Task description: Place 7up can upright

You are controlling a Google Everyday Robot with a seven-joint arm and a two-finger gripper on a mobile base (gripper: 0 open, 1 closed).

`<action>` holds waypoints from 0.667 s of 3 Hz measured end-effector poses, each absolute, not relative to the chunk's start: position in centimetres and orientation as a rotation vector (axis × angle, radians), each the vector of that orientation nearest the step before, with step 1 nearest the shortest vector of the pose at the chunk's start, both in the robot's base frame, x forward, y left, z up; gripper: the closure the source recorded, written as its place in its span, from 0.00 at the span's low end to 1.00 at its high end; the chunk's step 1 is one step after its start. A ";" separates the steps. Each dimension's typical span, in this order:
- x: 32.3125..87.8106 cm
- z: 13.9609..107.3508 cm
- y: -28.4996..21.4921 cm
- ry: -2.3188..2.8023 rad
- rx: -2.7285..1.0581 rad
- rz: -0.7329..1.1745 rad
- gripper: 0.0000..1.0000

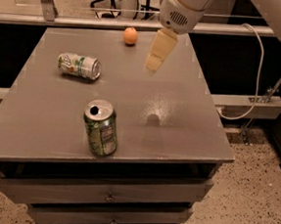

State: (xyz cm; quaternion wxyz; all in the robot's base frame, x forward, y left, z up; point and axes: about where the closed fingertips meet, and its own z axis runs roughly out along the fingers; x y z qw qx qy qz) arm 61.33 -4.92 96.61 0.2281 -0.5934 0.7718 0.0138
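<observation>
The 7up can [79, 65] is pale whitish-silver with light green print. It lies on its side on the grey table [179, 112], at the back left, with its silver end facing right. My gripper [155, 59] hangs above the table's back middle, to the right of the can and well apart from it. It holds nothing that I can see.
A darker green can [101, 127] stands upright near the front edge, its top opened. An orange [130, 35] sits at the back edge, just left of my gripper. Drawers are below the tabletop. A cable and rail run along the right.
</observation>
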 end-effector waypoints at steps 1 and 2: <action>64.7 96.4 0.6 2.083 -1.616 0.161 0.00; 66.6 96.4 6.0 2.044 -1.609 0.268 0.00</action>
